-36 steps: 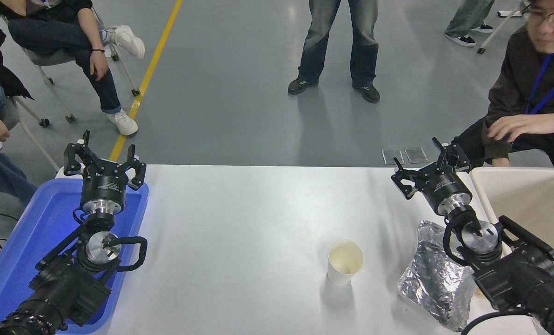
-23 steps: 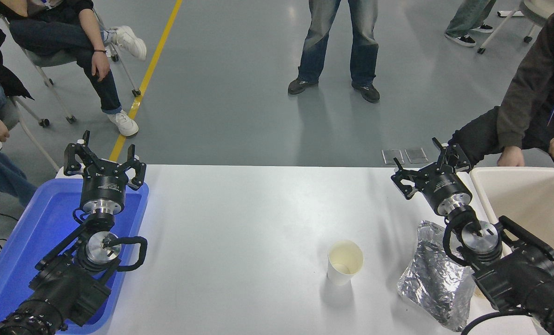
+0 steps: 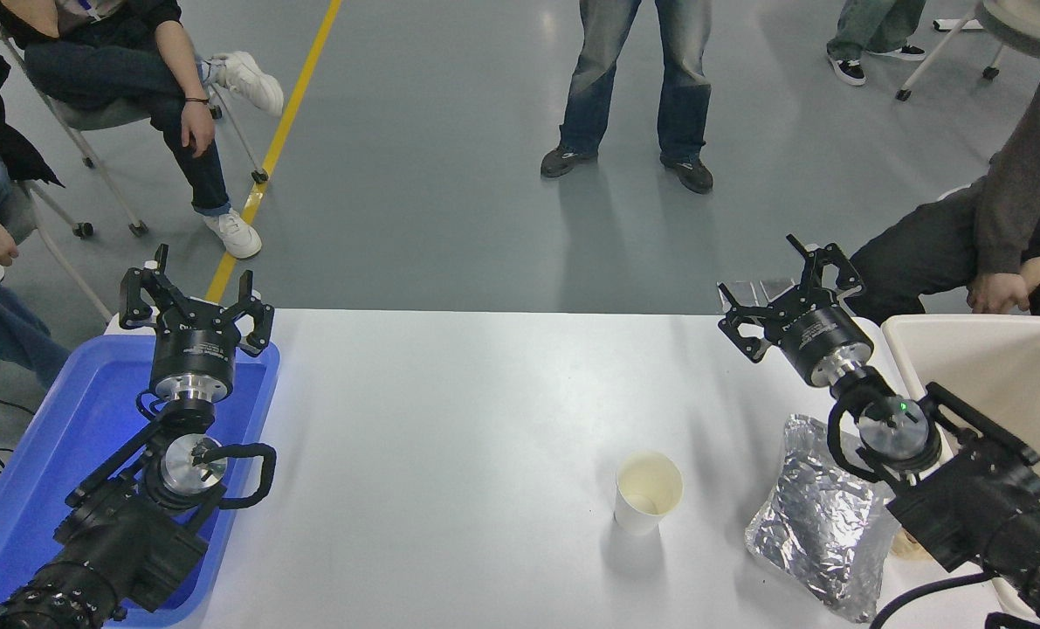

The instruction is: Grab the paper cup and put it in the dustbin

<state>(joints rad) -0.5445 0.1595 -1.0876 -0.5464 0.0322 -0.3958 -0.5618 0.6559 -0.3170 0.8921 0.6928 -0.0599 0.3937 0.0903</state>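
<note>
- The paper cup (image 3: 648, 493) stands upright and untouched on the bench (image 3: 450, 419).
- The right claw (image 3: 781, 297) hovers wide open, well apart from it.
- The dustbin (image 3: 991, 376) waits at right; grasp and drop remain.
- The left claw (image 3: 196, 293) is parked, open.

Lab or test hall: grey floor (image 3: 450, 201) with yellow line (image 3: 279, 140), onlookers, white table (image 3: 450, 437).

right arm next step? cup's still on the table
Probably swing the right end effector back toward the robot and to its left, then lower it over the paper cup. It sits open near the table's far edge, well away from the cup, which stands upright and free, left of the foil bag. The dustbin waits at the right.
</note>
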